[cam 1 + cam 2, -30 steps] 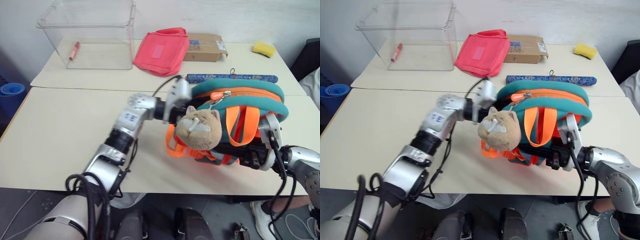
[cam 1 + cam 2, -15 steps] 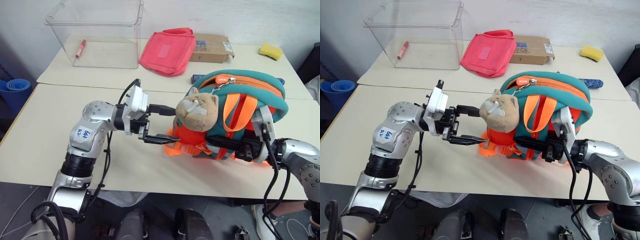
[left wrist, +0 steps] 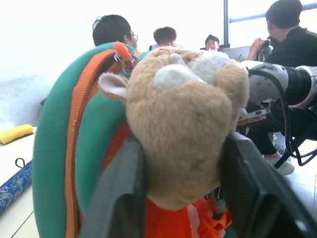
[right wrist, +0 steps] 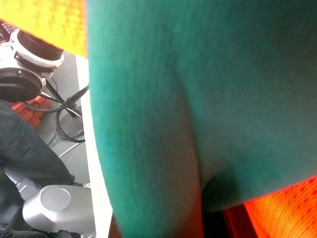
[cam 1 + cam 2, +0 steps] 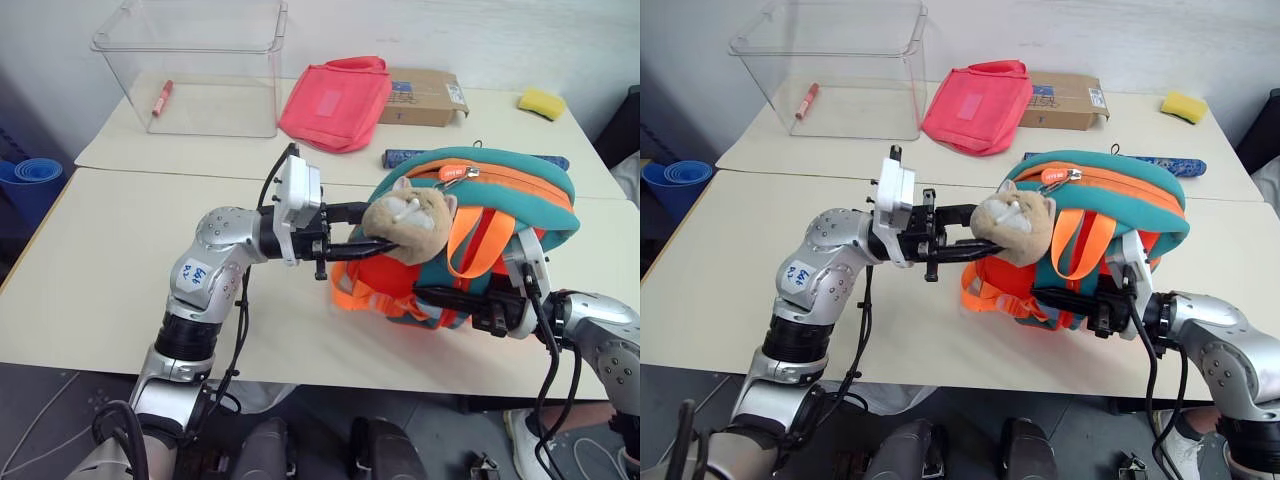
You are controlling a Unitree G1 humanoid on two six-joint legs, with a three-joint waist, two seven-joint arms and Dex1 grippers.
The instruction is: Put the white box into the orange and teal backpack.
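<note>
The orange and teal backpack (image 5: 500, 195) stands on the near table, its zipper along the top. Its beige plush cat charm (image 5: 408, 228) hangs at the front. My left gripper (image 5: 378, 232) reaches in level from the left and is closing on the cat charm; in the left wrist view the fingers (image 3: 119, 198) press on both sides of the cat charm (image 3: 188, 114). My right gripper (image 5: 440, 296) is shut on the backpack's lower front, under the orange straps (image 5: 470, 245). Teal fabric (image 4: 198, 99) lies close before the right wrist camera. The white box is out of view.
On the far table stand a clear plastic bin (image 5: 250, 70) holding a red pen (image 5: 160, 97), a flat pink-red bag (image 5: 335, 100), a brown cardboard box (image 5: 425, 95) and a yellow sponge (image 5: 541, 100). A long blue patterned case (image 5: 400, 158) lies behind the backpack. Several people (image 3: 166, 35) sit beyond.
My left gripper, open beside the cat charm half a second ago, has risen a little and is closing on it. The charm is lifted and the backpack has tipped slightly.
</note>
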